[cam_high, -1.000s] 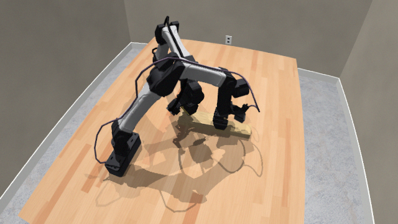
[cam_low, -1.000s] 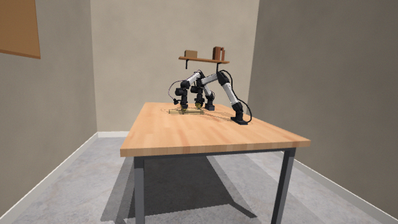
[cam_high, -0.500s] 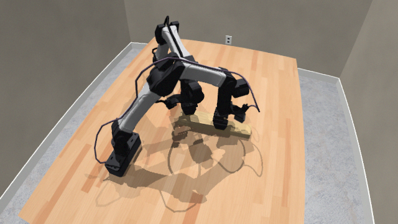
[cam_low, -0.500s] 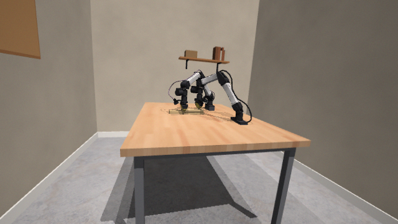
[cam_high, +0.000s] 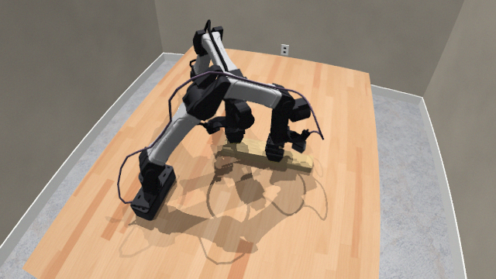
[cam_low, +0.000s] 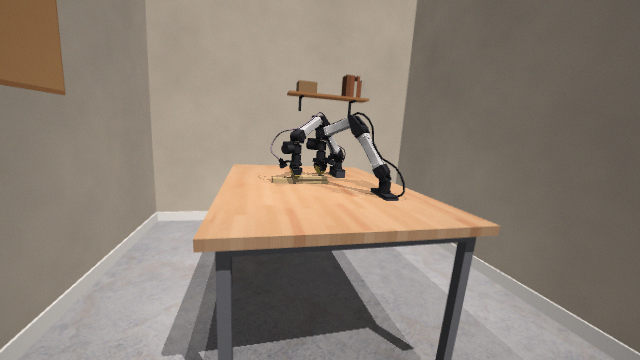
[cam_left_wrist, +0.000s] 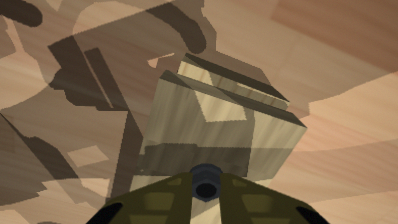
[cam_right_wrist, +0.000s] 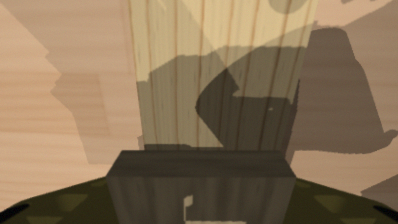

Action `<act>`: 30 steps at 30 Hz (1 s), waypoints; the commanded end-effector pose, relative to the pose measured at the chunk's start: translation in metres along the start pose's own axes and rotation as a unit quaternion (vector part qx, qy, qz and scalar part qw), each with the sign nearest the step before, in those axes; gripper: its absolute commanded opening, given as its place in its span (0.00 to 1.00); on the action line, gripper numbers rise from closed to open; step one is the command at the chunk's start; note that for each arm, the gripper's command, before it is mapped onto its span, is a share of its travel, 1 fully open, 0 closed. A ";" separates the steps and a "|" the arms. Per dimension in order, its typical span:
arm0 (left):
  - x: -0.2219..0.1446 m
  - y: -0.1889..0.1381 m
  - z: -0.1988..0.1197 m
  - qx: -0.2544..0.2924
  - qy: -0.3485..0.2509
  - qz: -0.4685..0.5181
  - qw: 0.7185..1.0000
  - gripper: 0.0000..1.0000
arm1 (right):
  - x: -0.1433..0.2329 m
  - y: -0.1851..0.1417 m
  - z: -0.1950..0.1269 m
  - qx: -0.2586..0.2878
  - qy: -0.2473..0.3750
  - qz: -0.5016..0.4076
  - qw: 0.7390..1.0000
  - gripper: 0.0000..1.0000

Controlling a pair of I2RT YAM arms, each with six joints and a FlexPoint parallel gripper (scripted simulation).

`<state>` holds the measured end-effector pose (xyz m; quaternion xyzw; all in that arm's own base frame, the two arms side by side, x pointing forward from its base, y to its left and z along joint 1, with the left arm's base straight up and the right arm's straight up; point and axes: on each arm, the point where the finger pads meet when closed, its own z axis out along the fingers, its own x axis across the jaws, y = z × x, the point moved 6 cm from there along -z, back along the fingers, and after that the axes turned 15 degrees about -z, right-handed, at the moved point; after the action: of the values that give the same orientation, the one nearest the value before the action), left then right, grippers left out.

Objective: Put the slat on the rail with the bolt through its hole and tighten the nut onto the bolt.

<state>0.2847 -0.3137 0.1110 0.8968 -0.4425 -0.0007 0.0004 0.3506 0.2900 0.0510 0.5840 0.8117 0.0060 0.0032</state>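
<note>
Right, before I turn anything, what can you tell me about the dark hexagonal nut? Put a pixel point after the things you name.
The dark blue-grey hexagonal nut (cam_left_wrist: pixel 205 173) looks smooth, like metal, with a round black opening facing the left wrist camera. It is held between the tips of the left pincer (cam_high: pixel 235 140) (cam_low: pixel 320 171) (cam_left_wrist: pixel 206 181), which touch its two sides. It shows against the pale wooden pieces (cam_high: pixel 302 160) (cam_low: pixel 280 179) (cam_left_wrist: pixel 220 107) (cam_right_wrist: pixel 220 30); whether it touches them or any bolt thread, I cannot tell.
</note>
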 end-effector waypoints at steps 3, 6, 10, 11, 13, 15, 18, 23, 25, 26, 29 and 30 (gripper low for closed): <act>0.002 -0.001 0.003 0.002 -0.008 0.005 1.000 0.14 | 0.000 0.002 -0.005 -0.007 0.003 0.000 1.000 0.67; 0.002 -0.001 0.003 0.002 -0.008 0.004 1.000 0.14 | 0.000 0.002 -0.005 -0.007 0.003 0.000 1.000 0.67; 0.002 0.000 -0.004 0.001 0.005 0.002 1.000 0.14 | 0.000 0.002 -0.005 -0.007 0.003 0.000 1.000 0.67; 0.002 0.000 -0.004 0.001 0.005 0.002 1.000 0.14 | 0.000 0.002 -0.005 -0.007 0.003 0.000 1.000 0.67; 0.002 0.000 -0.004 0.001 0.005 0.002 1.000 0.14 | 0.000 0.002 -0.005 -0.007 0.003 0.000 1.000 0.67; 0.002 0.000 -0.003 0.001 0.004 0.002 1.000 0.14 | 0.000 0.002 -0.005 -0.007 0.003 0.000 1.000 0.67; 0.001 0.000 -0.004 0.000 0.007 0.001 1.000 0.36 | 0.000 0.002 -0.005 -0.007 0.003 0.000 1.000 0.67; 0.001 0.000 -0.004 0.000 0.007 0.001 1.000 0.36 | 0.000 0.002 -0.005 -0.007 0.003 0.000 1.000 0.67; 0.001 0.000 -0.004 0.000 0.007 0.001 1.000 0.36 | 0.000 0.002 -0.005 -0.007 0.003 0.000 1.000 0.67; 0.001 0.000 -0.004 0.000 0.007 0.001 1.000 0.36 | 0.000 0.002 -0.005 -0.007 0.003 0.000 1.000 0.67; 0.000 0.000 0.000 0.001 0.000 0.001 1.000 0.36 | 0.000 0.002 -0.005 -0.007 0.003 0.000 1.000 0.67; 0.000 0.000 -0.001 0.000 0.001 0.001 1.000 0.36 | 0.000 0.002 -0.005 -0.007 0.003 0.000 1.000 0.67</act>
<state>0.2846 -0.3138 0.1108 0.8962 -0.4436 -0.0009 0.0000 0.3506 0.2900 0.0510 0.5840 0.8117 0.0060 0.0032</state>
